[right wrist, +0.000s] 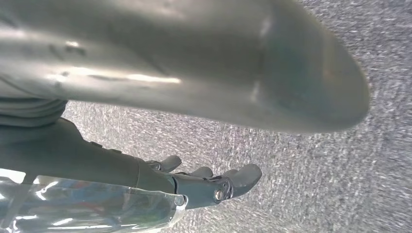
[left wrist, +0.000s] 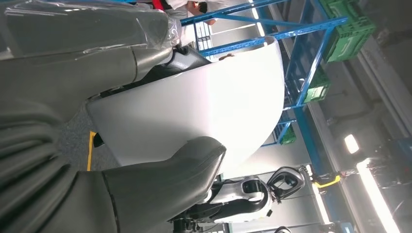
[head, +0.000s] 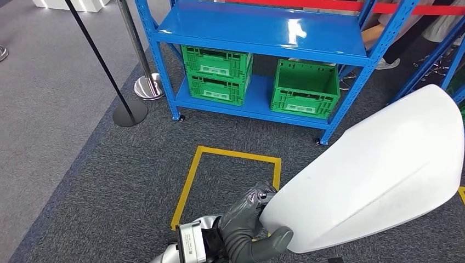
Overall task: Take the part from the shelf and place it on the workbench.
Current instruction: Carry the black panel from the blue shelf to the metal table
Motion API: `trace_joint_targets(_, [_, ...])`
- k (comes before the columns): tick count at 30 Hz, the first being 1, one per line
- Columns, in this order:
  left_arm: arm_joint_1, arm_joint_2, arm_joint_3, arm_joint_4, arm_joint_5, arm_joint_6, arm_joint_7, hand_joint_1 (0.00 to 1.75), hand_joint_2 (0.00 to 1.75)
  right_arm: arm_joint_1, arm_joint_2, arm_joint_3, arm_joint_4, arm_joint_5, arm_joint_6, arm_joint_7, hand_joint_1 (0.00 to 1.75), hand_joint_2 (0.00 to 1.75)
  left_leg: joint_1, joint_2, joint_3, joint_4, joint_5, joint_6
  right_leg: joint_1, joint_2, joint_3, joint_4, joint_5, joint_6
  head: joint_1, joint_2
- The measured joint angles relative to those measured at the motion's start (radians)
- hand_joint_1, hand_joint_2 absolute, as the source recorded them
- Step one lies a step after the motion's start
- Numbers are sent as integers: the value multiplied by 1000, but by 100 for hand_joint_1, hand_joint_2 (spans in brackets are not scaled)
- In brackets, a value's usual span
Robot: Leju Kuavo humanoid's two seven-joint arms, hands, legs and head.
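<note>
The part is a large white curved shell [head: 378, 175], carried low at the right of the head view, over the carpet in front of the shelf. My left hand [head: 247, 219] grips its lower left edge, thumb under the rim and fingers over the top. In the left wrist view the same white shell [left wrist: 204, 107] sits clamped between the thick grey thumb [left wrist: 160, 179] and the dark fingers [left wrist: 92, 53]. My right hand [right wrist: 73, 145] hangs over grey carpet with its fingers [right wrist: 218, 184] apart from the thumb and nothing in them.
The blue shelf [head: 257, 33] stands ahead with green crates [head: 216, 74] [head: 304, 87] on its bottom level. A yellow tape square [head: 236, 156] marks the carpet before it. Stanchion bases [head: 130, 112] stand at the left. A person's legs [head: 384, 55] are behind the shelf, back right.
</note>
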State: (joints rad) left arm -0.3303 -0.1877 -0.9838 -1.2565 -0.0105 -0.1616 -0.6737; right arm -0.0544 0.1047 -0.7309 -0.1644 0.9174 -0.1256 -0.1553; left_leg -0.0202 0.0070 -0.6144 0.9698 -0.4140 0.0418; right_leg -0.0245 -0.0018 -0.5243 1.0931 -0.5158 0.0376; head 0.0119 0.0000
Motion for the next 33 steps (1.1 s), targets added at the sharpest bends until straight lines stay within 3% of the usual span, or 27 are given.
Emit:
trace_joint_targets(1, [0,-1,-1,0,1,0,0,175,175,-1,0,0,0,0,0,0,0,0,-1,0,-10,6,6,-5,2,0,41,-66,-12,-3,0,0])
trace_joint_targets(2, [-1,-1,-2,0,1,0,1,175,175,-1,0,0,0,0,0,-1,0,0,-2,0,-17,10,13,-11,5,1,62,-107,-27,-7,-1,0])
trace_joint_targets(5, [-1,-1,-3,0,10,-3,5,175,175,2,3,-2,0,2,-1,-2,0,0,0,-2,-26,15,19,-27,5,-1,55,-122,-21,-27,-4,0])
trace_joint_targets(7, [-2,0,-4,0,16,-5,9,175,175,2,5,-3,0,4,-1,-2,0,0,4,-5,-51,75,-37,-40,-1,-4,44,-124,-5,-41,-10,0])
trace_joint_targets(9, [-2,3,-6,0,20,-6,10,175,175,2,5,-4,0,7,0,-3,0,0,12,-6,-98,210,-122,-52,-2,-9,29,-123,8,-46,-20,0])
trace_joint_targets(10, [-2,5,-6,0,21,-6,10,175,175,3,5,-4,0,10,0,-3,0,0,15,-6,-117,272,-148,-56,-2,-13,22,-122,13,-45,-23,0])
trace_joint_targets(11, [-1,7,-7,1,22,-6,10,175,175,4,5,-5,0,12,0,-3,0,0,18,-6,-120,303,-155,-59,-2,-18,17,-121,18,-44,-26,0])
trace_joint_targets(12, [-1,8,-7,1,22,-6,10,175,175,4,5,-5,0,14,0,-3,0,0,21,-5,-103,292,-143,-60,-2,-24,13,-121,21,-42,-28,0])
trace_joint_targets(13, [-1,9,-8,1,23,-6,11,175,175,4,5,-5,0,16,0,-3,0,0,23,0,-65,239,-117,-60,-3,-30,12,-121,24,-40,-31,0])
trace_joint_targets(15, [-2,7,-10,1,26,-6,11,175,175,4,6,-6,0,18,-1,-4,0,0,20,29,31,88,-70,-56,-1,-44,11,-120,26,-34,-36,0])
trace_joint_targets(17, [-4,5,-11,1,29,-7,11,175,175,4,7,-6,0,19,-2,-7,0,0,11,52,77,7,-60,-49,2,-58,8,-120,29,-25,-38,0])
trace_joint_targets(19, [-4,5,-11,1,31,-7,12,175,175,3,8,-6,0,22,-2,-9,0,0,8,39,75,-4,-63,-37,3,-73,4,-120,31,-14,-37,0])
trace_joint_targets(21, [-5,4,-11,0,33,-5,12,175,175,2,9,-5,0,29,-2,-11,0,0,13,19,72,-11,-60,-21,1,-62,-8,-96,10,-4,-34,0])
trace_joint_targets(22, [-5,4,-11,0,33,-4,12,175,175,1,9,-5,0,32,-2,-12,0,0,16,11,70,-13,-56,-14,0,-45,-26,-55,-17,-1,-29,0])
trace_joint_targets(24, [-5,5,-11,0,34,-3,12,175,175,3,7,-4,0,35,-2,-13,0,0,15,-7,65,-14,-51,-5,0,-14,-88,89,-87,0,-16,0])
trace_joint_targets(25, [-4,5,-11,1,35,-2,12,175,175,5,6,-4,0,36,-2,-13,0,0,13,-17,63,-13,-49,-2,0,-8,-120,159,-112,0,-11,0])
trace_joint_targets(26, [-3,6,-11,1,35,-2,13,175,175,6,5,-4,0,36,-2,-13,0,0,11,-28,61,-12,-47,-1,0,-6,-138,199,-119,-1,-9,0])
trace_joint_targets(27, [-2,7,-11,1,35,-2,13,175,175,7,5,-4,0,36,-2,-13,0,0,11,-39,60,-10,-46,-1,0,-5,-136,197,-107,-3,-7,0])
trace_joint_targets(28, [-2,7,-11,1,35,-2,13,175,175,7,4,-4,0,36,-2,-13,0,0,11,-50,60,-6,-46,-2,0,-2,-112,149,-75,-5,-6,0])
trace_joint_targets(30, [-2,6,-11,1,35,-2,13,175,175,7,4,-4,0,34,-2,-12,0,0,11,-73,54,9,-49,-8,-5,30,-41,1,-12,-6,-3,0])
trace_joint_targets(31, [-2,6,-12,1,34,-2,14,175,175,7,4,-4,0,33,-3,-13,0,0,10,-84,47,17,-50,-13,-7,49,-16,-53,4,-6,-2,0])
trace_joint_targets(33, [-1,5,-13,0,34,-2,16,175,175,7,5,-3,0,30,-5,-13,0,0,10,-100,32,27,-48,-23,-8,72,-5,-81,3,-5,-2,0])
